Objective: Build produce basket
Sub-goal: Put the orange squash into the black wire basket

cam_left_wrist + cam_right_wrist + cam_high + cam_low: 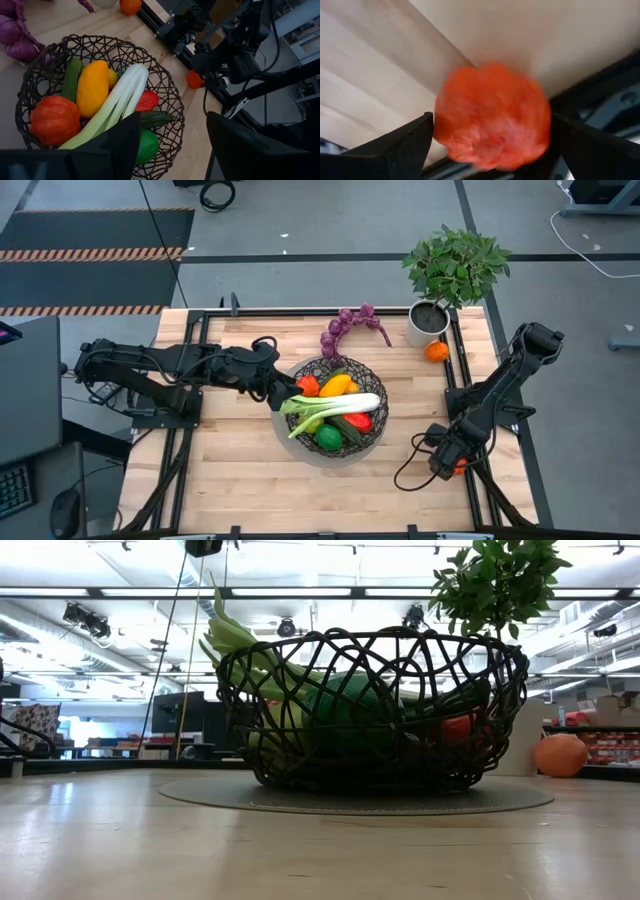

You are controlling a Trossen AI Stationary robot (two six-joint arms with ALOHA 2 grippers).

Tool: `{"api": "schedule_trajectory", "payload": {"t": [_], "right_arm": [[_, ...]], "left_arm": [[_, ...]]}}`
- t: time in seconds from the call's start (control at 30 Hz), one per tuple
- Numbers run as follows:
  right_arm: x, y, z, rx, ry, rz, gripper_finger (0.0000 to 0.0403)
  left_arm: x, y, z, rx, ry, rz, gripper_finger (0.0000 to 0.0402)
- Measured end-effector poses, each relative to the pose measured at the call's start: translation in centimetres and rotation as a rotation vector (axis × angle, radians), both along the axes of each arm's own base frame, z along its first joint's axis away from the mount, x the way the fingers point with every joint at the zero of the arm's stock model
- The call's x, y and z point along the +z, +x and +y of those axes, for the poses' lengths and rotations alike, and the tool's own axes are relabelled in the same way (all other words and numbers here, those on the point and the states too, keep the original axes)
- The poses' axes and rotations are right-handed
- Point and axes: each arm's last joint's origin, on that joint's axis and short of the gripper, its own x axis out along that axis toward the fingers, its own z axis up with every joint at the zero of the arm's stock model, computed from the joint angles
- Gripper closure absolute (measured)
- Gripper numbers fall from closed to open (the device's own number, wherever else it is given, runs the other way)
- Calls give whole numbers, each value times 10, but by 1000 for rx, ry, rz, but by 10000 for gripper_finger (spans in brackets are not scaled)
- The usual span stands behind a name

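The dark wire basket (335, 408) stands mid-table on a pale round base. It holds a leek (117, 102), a yellow pepper (92, 87), an orange pepper (54, 120), a cucumber (72, 77), a red piece (148, 100) and a green one (148, 145). My left gripper (281, 396) hangs open and empty over the basket's left rim. My right gripper (447, 463) points down, open, at the table's right edge. Its two fingers stand on either side of a round orange-red piece of produce (492, 115) that lies on the wood beside the black frame rail. Whether they touch it I cannot tell.
A string of purple onions lies behind the basket. A white pot with a leafy plant (432, 320) stands at the far right, with an orange fruit (436, 351) beside it. Black frame rails (462, 370) run along the table's sides. Bare wood lies near the front edge.
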Motion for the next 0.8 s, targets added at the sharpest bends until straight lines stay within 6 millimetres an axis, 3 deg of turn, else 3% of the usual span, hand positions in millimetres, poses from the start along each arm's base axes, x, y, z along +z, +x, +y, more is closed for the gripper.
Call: {"api": "schedule_trajectory", "payload": {"t": [0.53, 0.8], "right_arm": [[-7, -5, 5, -40, 68, 39, 23], [6, 8, 8, -93, 103, 4, 34]], "left_arm": [[0, 0, 0, 0, 0, 0, 170], [0, 0, 0, 0, 0, -1, 170]]}}
